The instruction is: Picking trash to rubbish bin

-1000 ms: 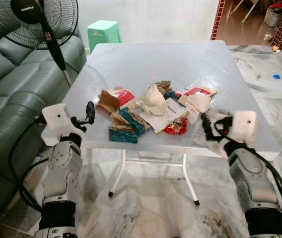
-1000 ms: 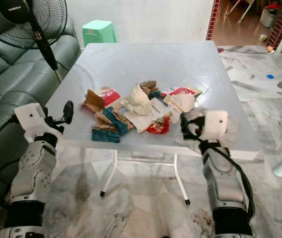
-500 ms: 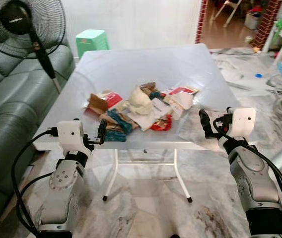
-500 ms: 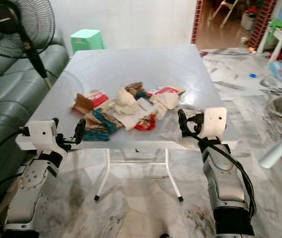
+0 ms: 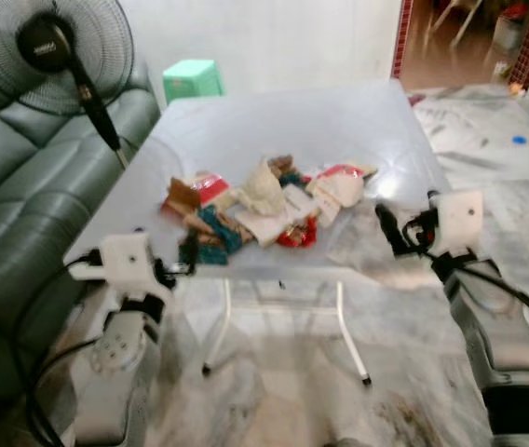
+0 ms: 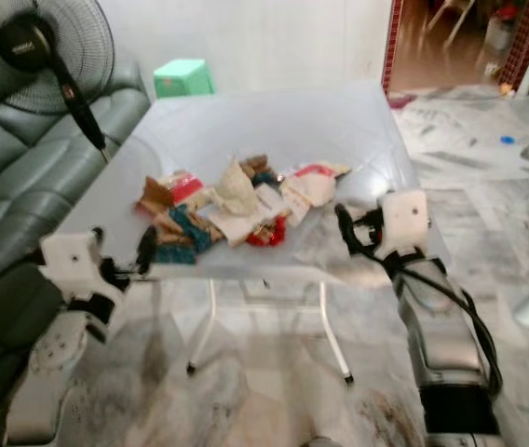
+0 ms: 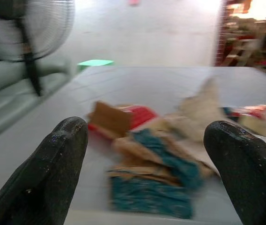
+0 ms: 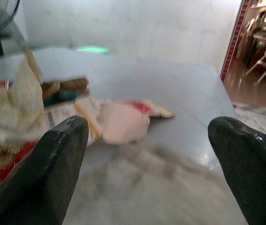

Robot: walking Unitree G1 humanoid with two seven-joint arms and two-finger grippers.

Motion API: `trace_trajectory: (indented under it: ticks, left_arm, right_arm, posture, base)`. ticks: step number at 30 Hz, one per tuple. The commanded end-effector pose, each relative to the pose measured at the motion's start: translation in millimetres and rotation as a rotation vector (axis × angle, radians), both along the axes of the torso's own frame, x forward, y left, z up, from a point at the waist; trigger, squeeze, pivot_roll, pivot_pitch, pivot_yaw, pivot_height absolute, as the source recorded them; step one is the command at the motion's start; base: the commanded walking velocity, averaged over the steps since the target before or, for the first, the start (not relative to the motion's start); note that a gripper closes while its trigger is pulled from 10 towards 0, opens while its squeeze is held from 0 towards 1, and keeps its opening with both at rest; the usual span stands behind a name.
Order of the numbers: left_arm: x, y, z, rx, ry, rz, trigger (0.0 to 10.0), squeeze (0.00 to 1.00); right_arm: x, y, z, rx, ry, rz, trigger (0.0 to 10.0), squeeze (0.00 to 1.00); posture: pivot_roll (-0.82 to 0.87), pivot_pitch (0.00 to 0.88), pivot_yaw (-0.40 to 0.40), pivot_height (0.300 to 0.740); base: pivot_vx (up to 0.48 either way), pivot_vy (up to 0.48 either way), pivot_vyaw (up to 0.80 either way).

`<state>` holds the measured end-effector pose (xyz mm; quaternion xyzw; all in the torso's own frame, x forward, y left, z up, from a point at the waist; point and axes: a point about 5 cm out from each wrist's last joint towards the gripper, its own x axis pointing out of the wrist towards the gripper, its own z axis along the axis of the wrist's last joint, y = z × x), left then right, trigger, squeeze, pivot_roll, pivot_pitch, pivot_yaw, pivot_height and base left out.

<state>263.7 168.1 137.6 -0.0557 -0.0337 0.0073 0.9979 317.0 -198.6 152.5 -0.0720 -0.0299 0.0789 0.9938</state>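
Crumpled trash heap point(image 5: 264, 207) — paper, teal and red wrappers — mid-table

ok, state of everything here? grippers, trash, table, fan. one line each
left gripper: open, empty, at the table's near edge, facing the teal wrapper
right gripper: open, empty, at the near edge by the white-and-red wrapper
trash pile: loose and crumpled, heaped mid-table, none picked up
folding table: standing, legs unfolded
standing fan: upright beside the sofa; blades too blurred to tell if running

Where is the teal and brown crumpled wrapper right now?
The teal and brown crumpled wrapper lies at the near left edge of the trash pile on the white table, just ahead of the open left gripper.
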Motion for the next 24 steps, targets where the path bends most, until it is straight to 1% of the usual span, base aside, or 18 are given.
trace_trajectory:
  ticks: [1,2,3,4,5,7,8,11,14,17,21,24]
  left_arm:
    - [1.8,17.7,5,-0.019,-0.008,0.13,10.0,0.0]
    - [2.9,20.4,6,-0.022,-0.008,0.152,10.0,0.0]
    - [2.9,20.4,6,-0.022,-0.008,0.152,10.0,0.0]
    - [4.2,21.1,7,-0.059,0.001,0.142,10.0,0.0]
    - [4.6,21.4,8,-0.07,0.001,0.133,10.0,0.0]
    - [5.7,21.5,9,-0.051,-0.002,0.113,10.0,0.0]
    - [9.2,21.4,7,-0.061,0.017,0.096,10.0,0.0]
    - [11.3,21.6,5,-0.071,0.024,0.095,10.0,0.0]
    - [13.1,20.0,5,-0.083,0.026,0.1,10.0,0.0]
    - [16.0,13.4,3,-0.131,0.041,0.087,10.0,0.0]
    - [14.5,11.4,6,-0.131,0.019,0.083,10.0,0.0]
    - [15.2,12.4,4,-0.108,0.026,0.074,10.0,0.0]
  right_arm:
    - [-0.1,2.0,-1,0.035,-0.002,-0.039,10.0,0.0]
    - [0.0,3.1,-1,0.038,-0.005,-0.044,10.0,0.0]
    - [0.0,3.1,-1,0.038,-0.005,-0.044,10.0,0.0]
    - [0.0,4.4,-1,0.061,-0.004,-0.045,10.0,0.0]
    - [0.0,4.5,-1,0.071,-0.004,-0.044,10.0,0.0]
    - [0.0,4.0,-1,0.078,-0.004,-0.047,10.0,0.0]
    - [-0.1,1.5,-1,0.081,-0.007,-0.051,10.0,0.0]
    - [-0.5,-1.7,0,0.066,-0.014,-0.062,10.0,0.0]
    - [-1.8,-8.8,0,0.059,-0.019,-0.105,10.0,0.0]
    - [-6.1,-15.5,-3,0.075,-0.018,-0.144,10.0,0.0]
    - [-9.6,-16.5,-4,0.078,-0.013,-0.156,10.0,0.0]
    - [-10.0,-13.8,-6,0.078,-0.004,-0.144,10.0,0.0]
  posture:
    - [0.01,0.012,0.041,0.74]
    - [0.01,0.012,0.041,0.74]
    - [0.01,0.012,0.041,0.74]
    - [0.02,0.013,0.039,0.74]
    - [0.02,0.013,0.039,0.74]
    - [0.02,0.009,0.042,0.74]
    - [0.01,0.011,0.046,0.74]
    - [0.0,0.011,0.049,0.74]
    - [-0.01,0.014,0.058,0.74]
    - [-0.02,0.017,0.064,0.74]
    - [-0.02,0.02,0.057,0.74]
    - [-0.02,0.031,0.051,0.74]
  base:
    - [0.0,0.0,0.0]
    - [0.0,0.0,0.0]
    - [0.0,0.0,0.0]
    - [0.0,0.48,0.0]
    - [0.0,0.48,0.0]
    - [0.0,0.48,0.0]
    - [0.0,0.48,0.0]
    - [0.0,0.48,0.0]
    - [0.0,0.48,0.0]
    - [0.0,0.48,0.0]
    - [0.0,0.478,0.0]
    - [0.0,0.0,0.0]
